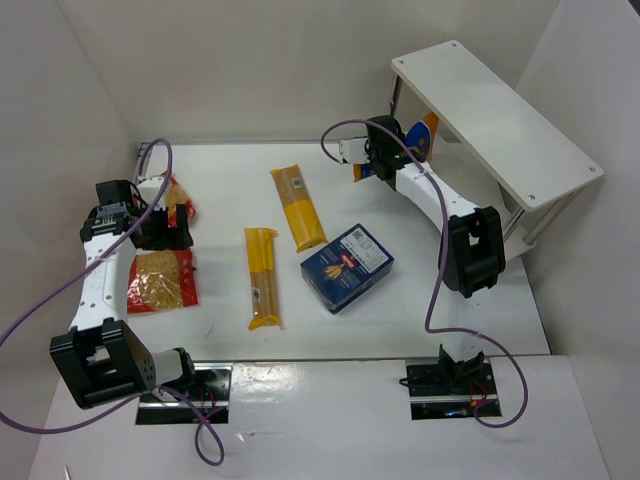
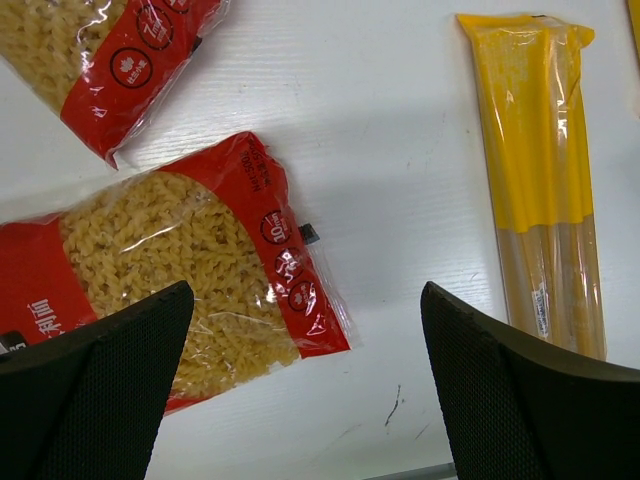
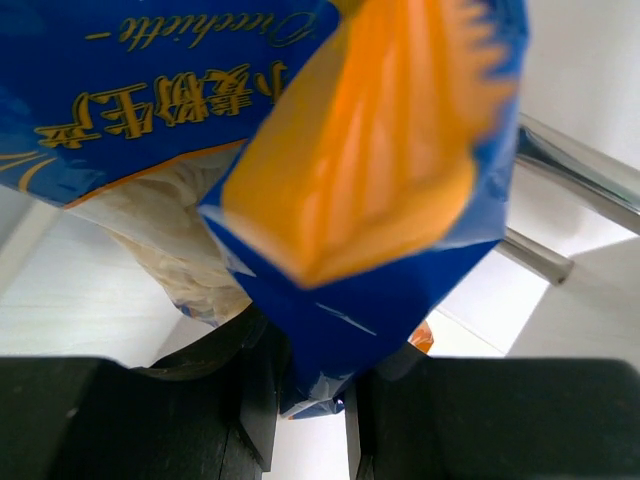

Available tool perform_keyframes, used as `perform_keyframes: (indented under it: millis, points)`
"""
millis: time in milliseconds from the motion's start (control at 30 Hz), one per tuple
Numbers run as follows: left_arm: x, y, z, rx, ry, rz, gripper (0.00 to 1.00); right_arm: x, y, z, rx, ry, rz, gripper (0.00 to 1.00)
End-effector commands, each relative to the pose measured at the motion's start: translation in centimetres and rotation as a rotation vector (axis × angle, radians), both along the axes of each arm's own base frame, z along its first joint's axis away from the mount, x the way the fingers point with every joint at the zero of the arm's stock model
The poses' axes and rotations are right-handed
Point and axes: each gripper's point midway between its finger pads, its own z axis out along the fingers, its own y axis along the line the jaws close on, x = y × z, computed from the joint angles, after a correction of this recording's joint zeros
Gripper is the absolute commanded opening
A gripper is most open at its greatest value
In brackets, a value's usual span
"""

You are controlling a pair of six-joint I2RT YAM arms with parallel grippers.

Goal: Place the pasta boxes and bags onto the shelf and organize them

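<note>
My right gripper (image 1: 392, 152) (image 3: 315, 400) is shut on the lower edge of the blue bag with orange ends (image 1: 420, 136) (image 3: 370, 200). It holds the bag up at the left end of the white shelf (image 1: 500, 120), just under the top board. The dark blue pasta box (image 1: 346, 267) lies mid-table. Two yellow spaghetti packets (image 1: 298, 207) (image 1: 263, 276) lie to its left. My left gripper (image 1: 166, 228) (image 2: 305, 380) hangs open over the table between two red bags (image 1: 160, 280) (image 1: 178, 203), gripping nothing. In the left wrist view one red bag (image 2: 190, 270) reaches under the left finger.
A silver shelf leg (image 3: 575, 170) runs close behind the held bag. White walls enclose the table at the back and on both sides. In the left wrist view a yellow packet (image 2: 540, 190) lies to the right and the second red bag (image 2: 110, 60) at the upper left.
</note>
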Motion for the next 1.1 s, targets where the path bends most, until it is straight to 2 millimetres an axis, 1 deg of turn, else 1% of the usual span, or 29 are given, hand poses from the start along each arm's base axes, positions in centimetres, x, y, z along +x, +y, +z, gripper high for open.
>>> perform_keyframes:
  millis: [0, 33, 67, 100, 133, 167, 200, 233, 267, 300, 333, 367, 400, 433, 467, 500, 533, 600, 667, 733, 767, 800, 833, 867, 900, 933, 967, 1033, 1067]
  points:
    - [0.3, 0.1, 1.1, 0.007, -0.051, 0.004, 1.00, 0.3, -1.6, 11.6, 0.006, -0.351, -0.037, 0.00]
    - [0.3, 0.1, 1.1, 0.007, -0.051, 0.004, 1.00, 0.3, -1.6, 11.5, -0.002, -0.353, -0.034, 0.00]
    - [0.3, 0.1, 1.1, 0.007, -0.051, 0.004, 1.00, 0.4, -2.1, 11.1, -0.004, -0.350, -0.042, 0.00]
    - [0.3, 0.1, 1.1, 0.007, -0.051, 0.004, 1.00, 0.5, -2.0, 11.3, -0.022, -0.360, -0.035, 0.00]
    - [0.3, 0.1, 1.1, 0.007, -0.051, 0.004, 1.00, 0.6, -2.5, 11.2, -0.031, -0.365, -0.041, 0.00]
    - [0.3, 0.1, 1.1, 0.007, -0.051, 0.004, 1.00, 0.6, -2.5, 10.6, -0.043, -0.360, -0.037, 0.00]
    - [0.3, 0.1, 1.1, 0.007, -0.051, 0.004, 1.00, 0.7, -3.1, 10.6, -0.070, -0.362, -0.038, 0.00]
    - [0.3, 0.1, 1.1, 0.007, -0.051, 0.004, 1.00, 0.8, -3.1, 11.0, -0.073, -0.387, -0.037, 0.00]
    - [0.3, 0.1, 1.1, 0.007, -0.051, 0.004, 1.00, 0.9, -3.4, 10.5, -0.085, -0.383, -0.032, 0.00]
    - [0.3, 0.1, 1.1, 0.007, -0.051, 0.004, 1.00, 1.0, -3.9, 10.5, -0.113, -0.385, -0.033, 0.00]
    - [0.3, 0.1, 1.1, 0.007, -0.051, 0.004, 1.00, 1.0, -3.9, 11.0, -0.117, -0.419, -0.032, 0.00]
    - [0.3, 0.0, 1.1, 0.001, -0.050, 0.011, 1.00, 1.1, -4.3, 10.4, -0.132, -0.415, -0.027, 0.00]
    - [0.3, 0.0, 1.1, 0.001, -0.050, 0.011, 1.00, 1.2, -4.7, 10.4, -0.141, -0.421, -0.026, 0.00]
    - [0.3, 0.2, 1.0, 0.007, -0.047, 0.016, 1.00, 1.2, -4.7, 11.1, -0.139, -0.452, -0.028, 0.00]
    - [0.3, 0.2, 1.0, 0.008, -0.047, 0.016, 1.00, 1.2, -4.7, 10.8, -0.152, -0.450, -0.024, 0.00]
    - [0.3, 0.2, 1.0, 0.008, -0.047, 0.016, 1.00, 1.2, -5.4, 10.8, -0.153, -0.458, -0.037, 0.00]
    - [0.3, 0.2, 1.0, 0.008, -0.047, 0.016, 1.00, 1.3, -5.3, 11.2, -0.165, -0.480, -0.026, 0.00]
    - [0.1, 0.1, 0.7, 0.005, -0.039, 0.016, 1.00, 1.5, -5.6, 11.2, -0.170, -0.492, -0.025, 0.00]
    - [0.1, 0.1, 0.7, 0.005, -0.039, 0.016, 1.00, 1.8, -5.4, 11.0, -0.189, -0.496, -0.012, 0.00]
    - [0.1, 0.4, 0.7, 0.005, -0.039, 0.025, 1.00, 2.0, -5.6, 11.4, -0.189, -0.527, -0.011, 0.00]
    - [0.1, 0.4, 0.7, 0.005, -0.039, 0.025, 1.00, 2.2, -5.6, 11.2, -0.197, -0.527, -0.009, 0.00]
    - [0.1, 0.4, 0.7, 0.005, -0.039, 0.025, 1.00, 2.3, -5.4, 11.4, -0.191, -0.540, 0.001, 0.00]
    - [0.1, 0.4, 0.7, 0.005, -0.039, 0.025, 1.00, 2.5, -5.2, 10.8, -0.213, -0.530, 0.016, 0.00]
    - [0.1, 0.4, 0.7, 0.005, -0.039, 0.025, 1.00, 2.5, -5.0, 11.2, -0.216, -0.548, 0.024, 0.00]
    - [0.1, 0.4, 0.7, 0.005, -0.039, 0.025, 1.00, 2.7, -5.0, 10.5, -0.218, -0.539, 0.026, 0.00]
    - [0.0, 0.4, 0.9, 0.008, -0.047, 0.025, 1.00, 2.8, -5.3, 10.9, -0.240, -0.548, 0.033, 0.00]
    - [0.0, 0.7, 0.9, 0.008, -0.047, 0.035, 1.00, 3.0, -5.1, 10.9, -0.247, -0.562, 0.043, 0.00]
    - [0.0, 0.7, 0.9, 0.008, -0.047, 0.035, 1.00, 3.2, -4.8, 10.0, -0.265, -0.550, 0.059, 0.00]
    - [0.0, 0.7, 0.9, 0.008, -0.047, 0.035, 1.00, 3.2, -4.8, 10.0, -0.265, -0.550, 0.059, 0.00]
